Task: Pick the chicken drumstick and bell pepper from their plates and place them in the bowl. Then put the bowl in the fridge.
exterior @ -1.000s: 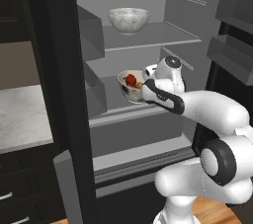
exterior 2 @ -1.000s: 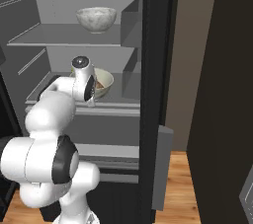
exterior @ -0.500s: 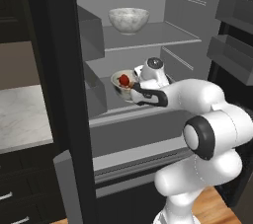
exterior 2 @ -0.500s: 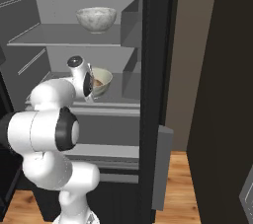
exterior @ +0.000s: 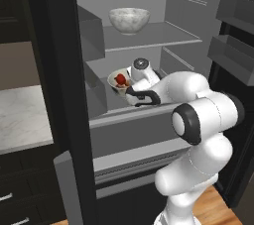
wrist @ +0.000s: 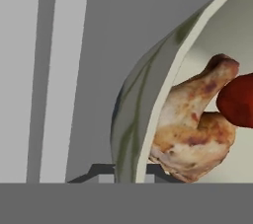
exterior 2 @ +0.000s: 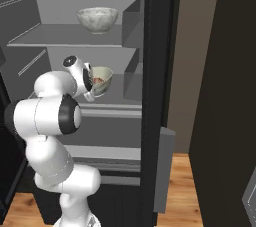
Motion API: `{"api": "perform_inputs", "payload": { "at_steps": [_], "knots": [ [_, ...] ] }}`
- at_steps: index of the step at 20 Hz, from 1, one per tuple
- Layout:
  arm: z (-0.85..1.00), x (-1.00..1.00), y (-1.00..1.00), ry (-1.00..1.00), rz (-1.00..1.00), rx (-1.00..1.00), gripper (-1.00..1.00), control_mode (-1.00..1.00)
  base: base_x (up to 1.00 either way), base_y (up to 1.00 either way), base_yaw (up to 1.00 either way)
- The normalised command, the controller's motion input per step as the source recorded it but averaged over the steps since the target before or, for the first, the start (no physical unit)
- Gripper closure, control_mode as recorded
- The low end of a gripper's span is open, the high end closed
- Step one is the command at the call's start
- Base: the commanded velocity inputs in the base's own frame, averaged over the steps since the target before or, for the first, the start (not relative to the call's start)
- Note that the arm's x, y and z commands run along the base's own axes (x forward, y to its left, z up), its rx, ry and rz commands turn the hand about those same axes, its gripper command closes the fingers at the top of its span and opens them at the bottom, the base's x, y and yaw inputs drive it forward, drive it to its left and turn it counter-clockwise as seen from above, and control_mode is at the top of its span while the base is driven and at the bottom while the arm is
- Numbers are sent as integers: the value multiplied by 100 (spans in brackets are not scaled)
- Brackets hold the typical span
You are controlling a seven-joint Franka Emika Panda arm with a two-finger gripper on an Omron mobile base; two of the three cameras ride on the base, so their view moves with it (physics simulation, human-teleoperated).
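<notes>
Inside, one pale bowl (exterior: pixel 118 81) carrying one chicken drumstick (wrist: pixel 195 124) and one red bell pepper (exterior: pixel 119 79) sits tilted at the middle shelf (exterior: pixel 116 112) of the open black fridge (exterior: pixel 59 95), its rim pinched in the closed gripper (exterior: pixel 130 90). One marbled bowl (exterior: pixel 129 20) stands on the shelf above; wood floor (exterior 2: pixel 192 196) lies below.

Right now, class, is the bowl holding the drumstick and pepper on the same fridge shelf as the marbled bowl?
No: the bowl with the food is at the shelf below, while the marbled bowl sits on the upper shelf.
</notes>
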Motion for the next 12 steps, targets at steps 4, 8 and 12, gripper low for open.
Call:
{"api": "perform_inputs", "payload": {
  "at_steps": [4, 8, 12],
  "knots": [
    [-17, 33, 1, 0, -7, 0, 100, -100, 0, 0, 0],
    [-14, 31, 0, 0, -8, 0, 100, -100, 0, 0, 0],
    [-16, 23, 0, 0, -2, 1, 100, -100, 0, 0, 0]
  ]
}}
